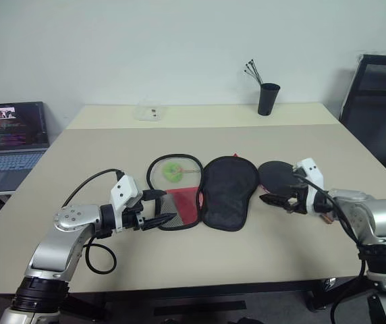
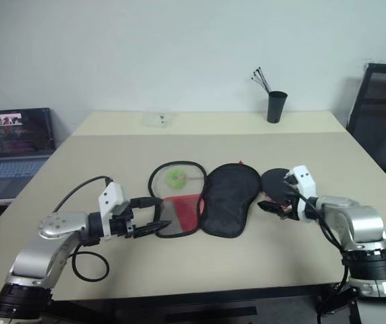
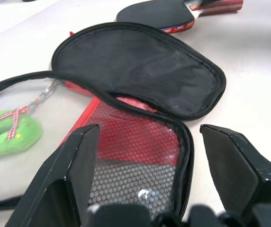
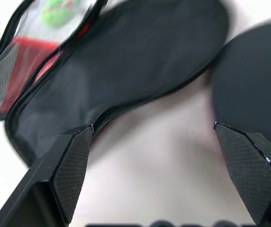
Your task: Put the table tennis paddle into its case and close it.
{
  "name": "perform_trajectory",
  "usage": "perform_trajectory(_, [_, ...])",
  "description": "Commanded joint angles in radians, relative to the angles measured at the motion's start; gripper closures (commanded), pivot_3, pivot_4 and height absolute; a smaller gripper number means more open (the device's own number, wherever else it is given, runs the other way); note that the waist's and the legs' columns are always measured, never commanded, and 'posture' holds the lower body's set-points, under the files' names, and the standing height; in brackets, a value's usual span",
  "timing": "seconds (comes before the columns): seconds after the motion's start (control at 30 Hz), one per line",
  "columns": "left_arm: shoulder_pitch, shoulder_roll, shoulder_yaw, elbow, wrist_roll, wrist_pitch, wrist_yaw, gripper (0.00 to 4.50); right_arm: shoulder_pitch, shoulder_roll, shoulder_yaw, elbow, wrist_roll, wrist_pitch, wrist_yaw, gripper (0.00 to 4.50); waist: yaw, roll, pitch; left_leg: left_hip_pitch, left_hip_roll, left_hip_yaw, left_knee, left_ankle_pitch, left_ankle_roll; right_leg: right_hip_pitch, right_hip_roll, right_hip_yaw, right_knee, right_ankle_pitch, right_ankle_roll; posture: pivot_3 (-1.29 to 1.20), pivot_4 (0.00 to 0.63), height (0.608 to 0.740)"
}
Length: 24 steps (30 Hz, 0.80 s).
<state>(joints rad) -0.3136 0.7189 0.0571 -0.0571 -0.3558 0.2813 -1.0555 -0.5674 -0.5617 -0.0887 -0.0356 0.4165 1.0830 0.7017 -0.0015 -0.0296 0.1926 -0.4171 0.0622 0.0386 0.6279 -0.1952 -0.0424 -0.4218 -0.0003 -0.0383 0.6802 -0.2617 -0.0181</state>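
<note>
The case (image 1: 228, 192) lies unzipped and spread flat mid-table. Its black half is on the right; the half with the red panel, mesh and green fuzzy pull (image 1: 173, 171) is on the left. The table tennis paddle (image 1: 276, 175) rests flat just right of the case, black face up, its handle pointing right under my right wrist. My left gripper (image 1: 167, 206) is open at the near left edge of the case, over the mesh (image 3: 135, 156), holding nothing. My right gripper (image 1: 279, 190) is open at the paddle's near edge, with bare table between its fingers (image 4: 71, 168).
A black cup with sticks (image 1: 268, 98) and a small clear box (image 1: 149, 111) stand at the table's far side. An open laptop (image 1: 11, 135) sits on a lower surface to the left. A black chair (image 1: 382, 101) is at the right.
</note>
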Motion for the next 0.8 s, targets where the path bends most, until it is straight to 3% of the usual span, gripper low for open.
perform_trajectory(0.03, [-0.016,0.004,0.019,-0.036,-0.018,-0.003,0.006,0.8,-0.008,0.034,-0.001,-0.021,0.016,0.008,-0.041,0.02,-0.001,0.0,0.0,0.0,0.0,0.0,0.0,0.0,0.0,0.0,0.0,0.0,0.0,0.0,0.0,0.0,0.15,0.74])
perform_trajectory(0.63, [0.005,0.014,0.043,-0.112,-0.099,0.087,0.017,0.8,-0.046,0.225,0.089,0.063,0.028,-0.006,-0.121,0.02,-0.005,0.0,0.0,0.001,0.001,0.0,0.0,0.0,0.0,0.0,0.001,0.0,0.0,0.0,0.001,0.0,0.15,0.74])
perform_trajectory(0.8, [0.009,0.018,0.043,-0.126,-0.098,0.1,0.025,0.8,-0.065,0.219,0.092,0.084,0.017,-0.022,-0.133,1.66,-0.005,0.0,0.0,0.001,0.001,-0.001,0.0,0.0,0.0,0.0,0.001,0.0,0.0,0.0,0.001,0.0,0.15,0.74])
